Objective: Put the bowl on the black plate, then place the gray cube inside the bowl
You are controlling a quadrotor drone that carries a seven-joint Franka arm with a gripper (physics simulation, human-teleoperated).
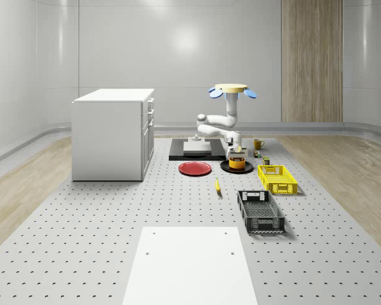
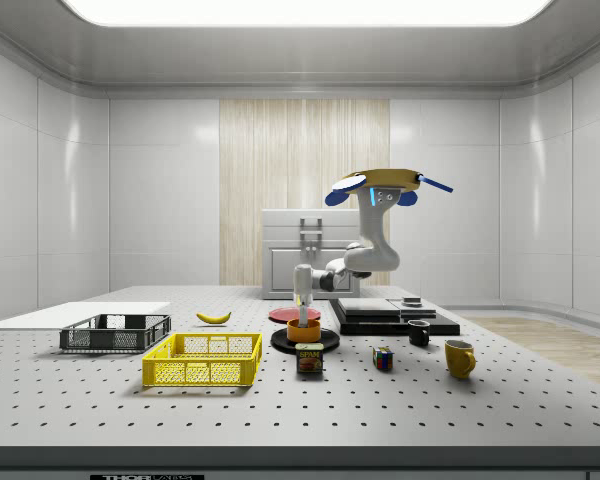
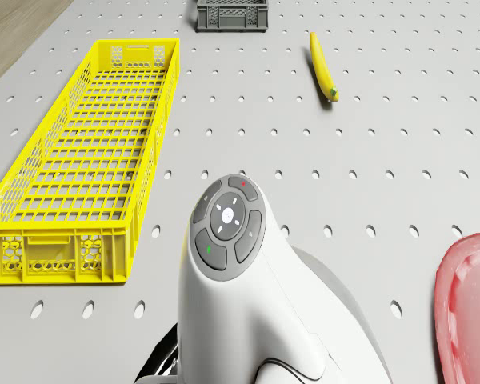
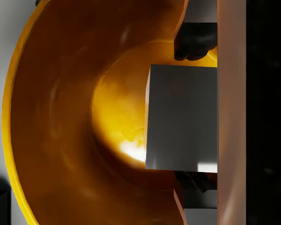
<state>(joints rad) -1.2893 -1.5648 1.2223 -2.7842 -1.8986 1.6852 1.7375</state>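
The orange bowl sat upright on the black plate; the gray cube hung above its hollow.

The room is lit evenly and brightly from a broad ceiling panel, seen as a white strip in the side view. Soft glare patches are reflected on the glossy back wall in the whole-scene view. Only faint, short shadows are cast on the desk beneath the crates. In the wrist view, the bowl is shaded dark along its inner wall and glows bright at its floor, and a pale highlight is caught on the gray cube. Edges are rendered crisp throughout.
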